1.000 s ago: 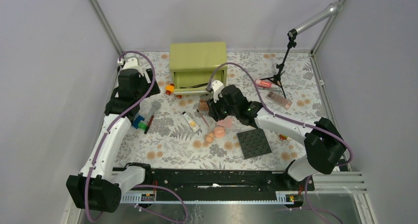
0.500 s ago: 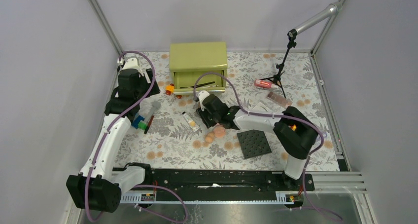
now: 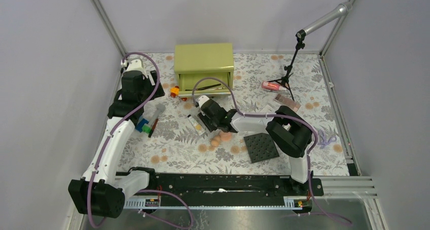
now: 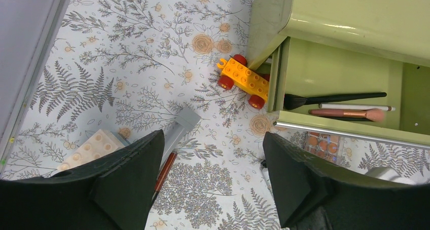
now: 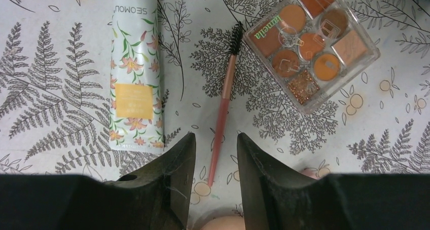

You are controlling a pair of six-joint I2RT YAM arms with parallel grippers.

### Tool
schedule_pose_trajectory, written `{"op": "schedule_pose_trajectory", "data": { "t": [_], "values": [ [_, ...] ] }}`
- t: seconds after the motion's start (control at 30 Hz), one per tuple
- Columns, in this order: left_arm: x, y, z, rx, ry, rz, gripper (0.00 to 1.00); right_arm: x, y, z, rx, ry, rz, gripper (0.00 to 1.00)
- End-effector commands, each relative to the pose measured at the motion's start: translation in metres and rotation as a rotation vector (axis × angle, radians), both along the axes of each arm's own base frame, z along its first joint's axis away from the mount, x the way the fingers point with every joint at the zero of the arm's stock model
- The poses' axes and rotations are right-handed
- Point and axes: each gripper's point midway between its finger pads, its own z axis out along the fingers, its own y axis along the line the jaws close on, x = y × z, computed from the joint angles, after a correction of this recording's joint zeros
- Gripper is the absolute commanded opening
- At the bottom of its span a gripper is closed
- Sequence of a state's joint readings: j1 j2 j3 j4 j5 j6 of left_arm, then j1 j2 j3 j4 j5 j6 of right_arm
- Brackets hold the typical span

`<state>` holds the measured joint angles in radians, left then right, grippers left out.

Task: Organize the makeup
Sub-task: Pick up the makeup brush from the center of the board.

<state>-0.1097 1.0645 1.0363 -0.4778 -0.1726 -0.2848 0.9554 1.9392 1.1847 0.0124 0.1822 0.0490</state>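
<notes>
You can read "SEOMOU" in grey capitals near the top of the floral cream tube (image 5: pixel 133 73). A green label on the clear eyeshadow palette (image 5: pixel 310 45) reads roughly "lameila". The tube's smaller print is illegible.

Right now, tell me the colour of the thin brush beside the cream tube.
Thin brush: rose-pink handle, black bristles; right wrist view.

Bright, even light; soft shadows; sharp focus
</notes>
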Motion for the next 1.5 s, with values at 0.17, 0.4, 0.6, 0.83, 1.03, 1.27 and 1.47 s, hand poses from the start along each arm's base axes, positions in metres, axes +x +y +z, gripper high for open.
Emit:
{"op": "schedule_pose_trajectory", "data": {
  "t": [0.17,0.4,0.6,0.83,1.03,1.27,1.47],
  "values": [
    [0.005,0.003,0.003,0.002,-0.023,0.01,0.79,0.006,0.002,-0.01,-0.046,-0.01,0.0,0.42],
    [0.006,0.002,0.001,0.0,-0.018,0.006,0.79,0.0,-0.007,-0.028,-0.09,0.031,-0.009,0.41],
    [0.006,0.002,0.001,0.001,-0.018,0.008,0.79,-0.004,-0.019,-0.041,-0.128,0.051,-0.036,0.18],
    [0.006,0.002,0.001,0.0,-0.017,0.008,0.79,0.0,-0.03,-0.028,-0.168,0.003,-0.029,0.02],
    [0.006,0.002,0.001,0.0,-0.017,0.007,0.79,-0.001,-0.02,0.018,-0.076,-0.078,0.069,0.0],
    [0.006,0.003,0.001,0.004,-0.019,0.013,0.79,-0.027,-0.007,0.054,-0.02,-0.056,0.301,0.0],
    [0.006,0.003,0.002,0.002,-0.019,0.009,0.79,-0.045,-0.01,0.069,-0.01,-0.074,0.457,0.0]
  ]
}}
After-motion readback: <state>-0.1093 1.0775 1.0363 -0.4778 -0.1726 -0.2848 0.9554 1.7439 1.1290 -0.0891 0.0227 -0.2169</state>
